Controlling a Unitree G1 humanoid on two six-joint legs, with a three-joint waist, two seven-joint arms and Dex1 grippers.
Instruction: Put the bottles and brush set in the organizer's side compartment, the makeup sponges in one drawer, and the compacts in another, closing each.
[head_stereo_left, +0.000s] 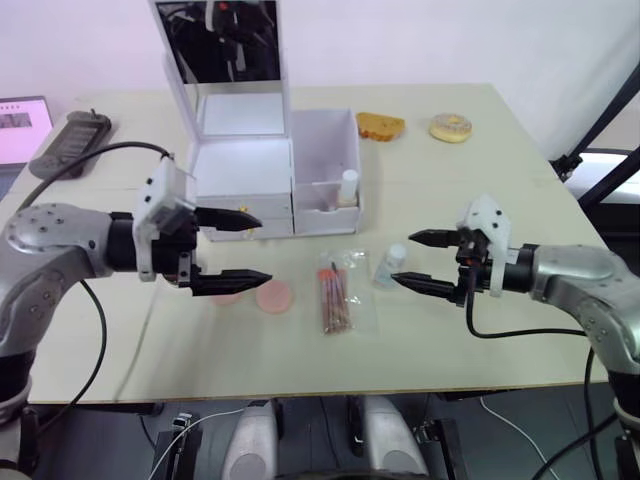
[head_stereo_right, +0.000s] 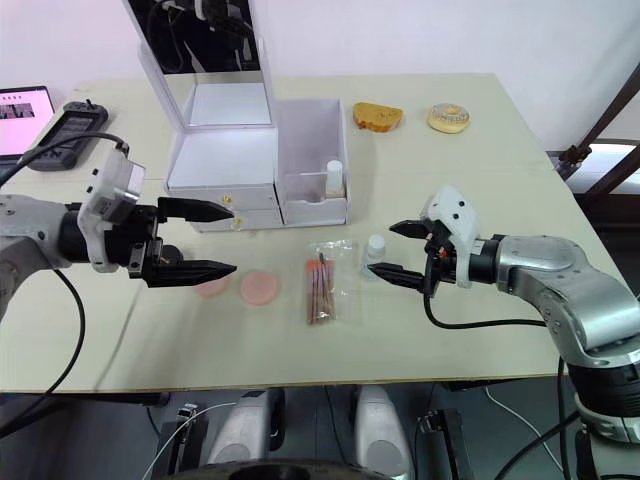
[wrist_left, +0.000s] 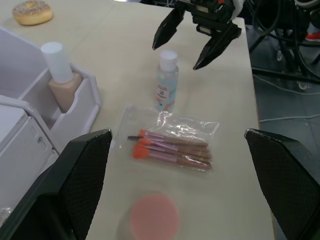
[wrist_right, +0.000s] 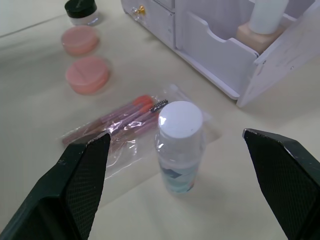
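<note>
1. The left gripper (head_stereo_left: 240, 250) hangs over the table's (head_stereo_left: 500, 330) near-left part, fingers spread wide and holding nothing. The right gripper (head_stereo_right: 395, 250) hovers over the near-right part, its fingers also spread and empty, pointing at the clear bottle (head_stereo_right: 375, 251).
2. Nearest the front edge, around the middle, lies the brush set (head_stereo_left: 335, 297) in its clear bag. Two pink compacts (wrist_right: 89, 74) lie just to its left, one partly hidden behind the left gripper's lower finger.
3. The clear bottle with a white cap stands upright just right of the brush bag, close before the right gripper's fingertips and not touching them.
4. A small black-lidded jar (wrist_right: 81, 10) sits near the pink compacts, in front of the drawers.
5. Further back stands the white organizer (head_stereo_left: 245, 165), lid and mirror raised, both drawers shut. A beige bottle (wrist_left: 61, 82) stands upright in its side compartment.
6. By the far edge lie a piece of bread (head_stereo_left: 380, 126) and a donut (head_stereo_left: 450, 128); a controller (head_stereo_left: 70, 143) rests at the far-left corner.
</note>
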